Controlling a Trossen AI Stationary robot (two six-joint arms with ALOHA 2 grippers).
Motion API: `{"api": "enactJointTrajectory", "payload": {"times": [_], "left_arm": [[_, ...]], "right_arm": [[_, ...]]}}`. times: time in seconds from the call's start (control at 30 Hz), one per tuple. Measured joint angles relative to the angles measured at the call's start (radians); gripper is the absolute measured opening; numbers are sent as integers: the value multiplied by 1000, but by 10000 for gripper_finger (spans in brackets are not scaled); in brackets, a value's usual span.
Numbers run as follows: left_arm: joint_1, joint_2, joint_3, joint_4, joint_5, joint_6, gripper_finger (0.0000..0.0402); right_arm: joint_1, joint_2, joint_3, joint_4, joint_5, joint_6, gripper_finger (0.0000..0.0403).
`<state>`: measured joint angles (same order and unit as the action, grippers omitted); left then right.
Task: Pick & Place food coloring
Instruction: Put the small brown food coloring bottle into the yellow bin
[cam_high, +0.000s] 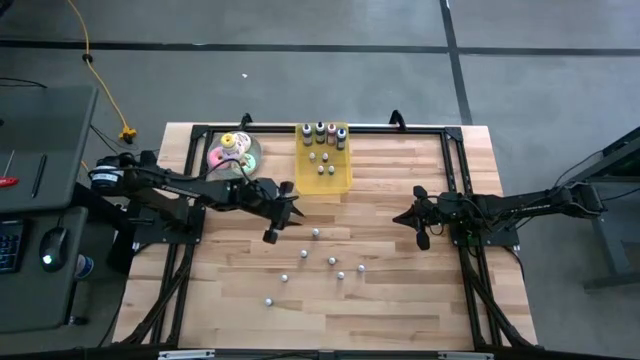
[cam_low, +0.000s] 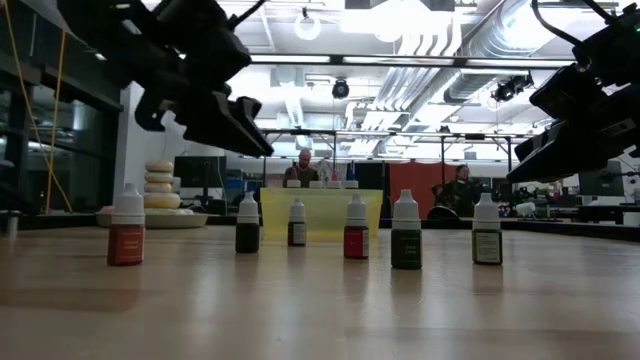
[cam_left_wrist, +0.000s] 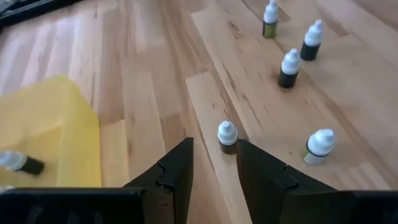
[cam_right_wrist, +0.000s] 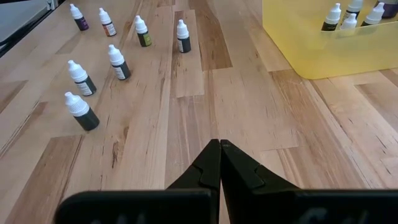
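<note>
Left tool open above bottle, tray nearby.

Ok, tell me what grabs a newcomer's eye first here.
The yellow tray at the table's far edge, several bottles standing in it. Then the loose bottles upright on the bare wood in front of it. The left gripper, open, hangs over the nearest bottle; the right gripper waits shut.

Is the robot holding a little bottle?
No. The left gripper is open with nothing between its fingers; the right gripper is shut on nothing.
</note>
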<state>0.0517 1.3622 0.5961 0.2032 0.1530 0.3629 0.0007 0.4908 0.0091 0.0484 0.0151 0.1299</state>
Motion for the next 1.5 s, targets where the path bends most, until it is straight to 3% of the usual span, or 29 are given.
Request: {"api": "enactJointTrajectory", "payload": {"times": [0.23,0.7,0.87,1.27,1.5], "left_arm": [[0,118,1,143,103,-1,117],[0,262,1,260,102,-5,117],[0,281,2,271,82,-70,120],[0,339,1,360,81,-82,206],[0,383,7,407,85,-84,213]], "right_arm": [[0,0,0,0,0,0,0],[0,0,0,0,0,0,0],[0,0,0,0,0,0,0],[0,0,0,0,0,0,0],[0,0,0,0,0,0,0]]}}
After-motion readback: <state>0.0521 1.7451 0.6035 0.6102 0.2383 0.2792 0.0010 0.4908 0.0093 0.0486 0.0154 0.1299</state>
